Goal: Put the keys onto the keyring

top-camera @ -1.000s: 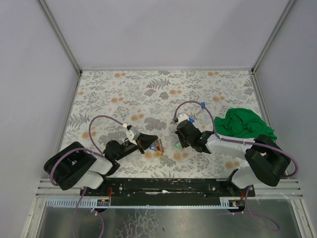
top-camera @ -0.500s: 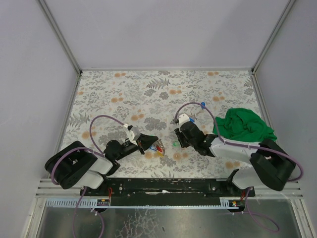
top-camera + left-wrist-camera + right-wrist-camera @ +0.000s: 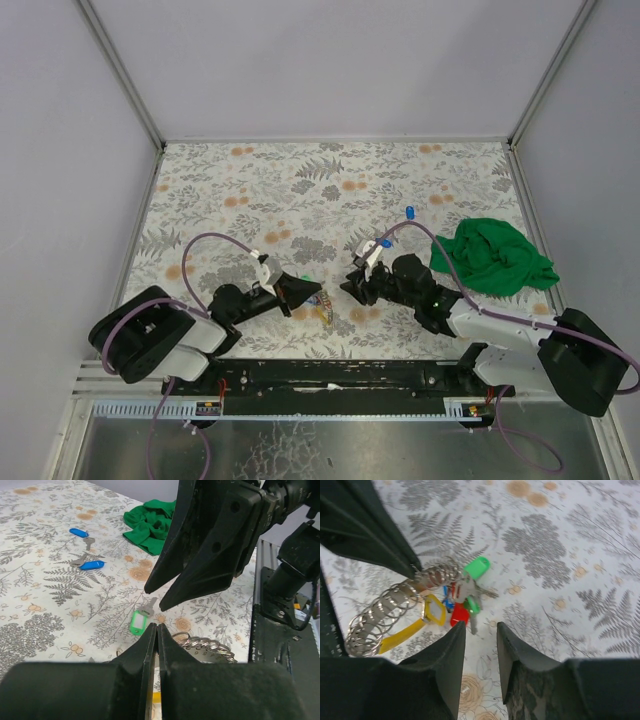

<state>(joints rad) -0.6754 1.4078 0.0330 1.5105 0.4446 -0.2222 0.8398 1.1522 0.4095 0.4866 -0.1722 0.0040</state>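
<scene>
Top external view: the left gripper (image 3: 313, 289) is held well above the table, jaws pressed shut, tips at the keyring (image 3: 390, 610) — a coil of rings with yellow-, red- and green-tagged keys (image 3: 465, 592) bunched against it. The right gripper (image 3: 480, 627) faces it just beside the bunch, fingers narrowly parted and empty. Two blue-tagged keys (image 3: 385, 243) lie farther right, near the green cloth (image 3: 490, 255).

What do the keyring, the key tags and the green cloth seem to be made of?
The keyring: metal, it seems, silvery and shiny, with bright glints on its stacked loops. The key tags: probably plastic, smooth, evenly coloured, slightly glossy. The green cloth: soft fabric, matte, crumpled into folds.
</scene>
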